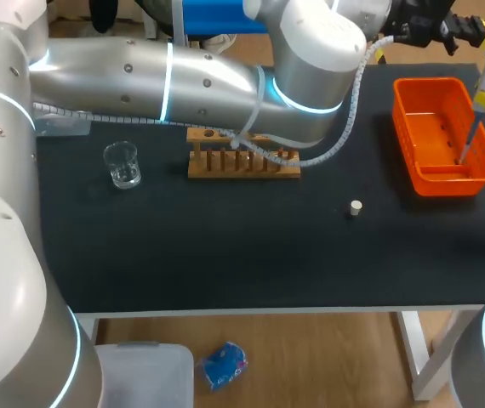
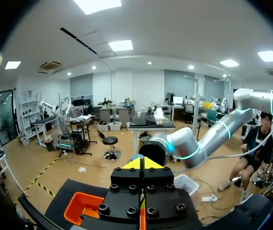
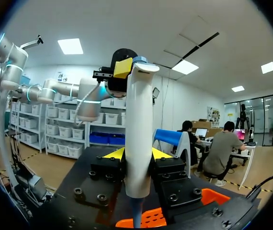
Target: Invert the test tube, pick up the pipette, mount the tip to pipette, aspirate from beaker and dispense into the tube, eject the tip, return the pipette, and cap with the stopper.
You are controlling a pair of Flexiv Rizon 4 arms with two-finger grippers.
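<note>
I am treating the pipette (image 3: pixel 139 120) as a light, stiff, smooth plastic tool; its white body should take a firm squeeze, but I judge the thin lower shaft and the sprung button at the top to be the parts that would suffer from a knock or a sideways load; the broad middle of the body is the sensible place to hold it, and that is where it is held.

My right gripper (image 3: pixel 137 154) is clamped on that body, 1 yellow-tipped finger on each side; in the head view the pipette stands at the table's far right, over the orange bin (image 1: pixel 413 174).

Its long axis runs close to upright, leaning a little; the button end points up and the narrow end points down into the bin; I cannot tell whether a tip is on the shaft.

My left gripper (image 2: pixel 143 163) has its 2 fingers pressed together with nothing between them; in the right wrist view it sits up by the pipette's top end, apart from it as far as I can tell.

Well apart from the bin are the beaker (image 1: pixel 123 164), the wooden rack (image 1: pixel 242 161) and the small stopper (image 1: pixel 356 207); I cannot make out the tube clearly.
</note>
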